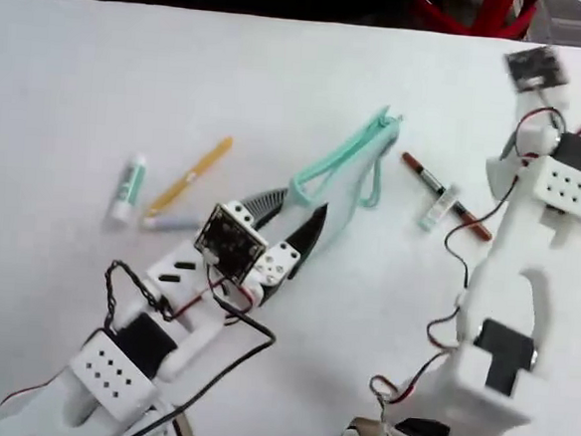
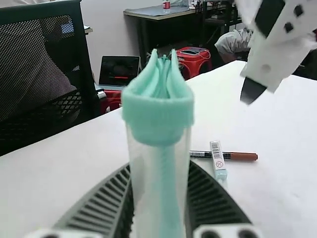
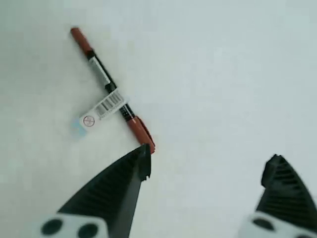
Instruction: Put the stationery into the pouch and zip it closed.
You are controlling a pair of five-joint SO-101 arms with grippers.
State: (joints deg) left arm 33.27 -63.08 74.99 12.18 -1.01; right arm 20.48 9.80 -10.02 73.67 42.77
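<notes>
1. Two arms are working. Our left gripper [image 1: 286, 215] is clamping the near end of the pouch [image 1: 346, 172], jaws narrowed onto its sides. We're probably steadying it so the teal end is pointing up.
2. The pouch is upright mid-table [image 1: 81, 74]; we can't tell how far its mouth is open.
3. Our right gripper [image 3: 208, 156] is hanging wide open, gripping nothing, over the brown pen [image 3: 111, 89] and the small white stick [image 3: 99, 113] lying against it. One fingertip is sitting just beside the pen's end, so we're likely lining up a pick.
4. Nothing seems to be sitting in the pouch yet. The glue stick [image 1: 128, 189], yellow pen [image 1: 189, 176] and pale pen [image 1: 171, 222] are waiting beside the left arm, on the side away from the pouch.
5. We're leaving zipping for last.
</notes>
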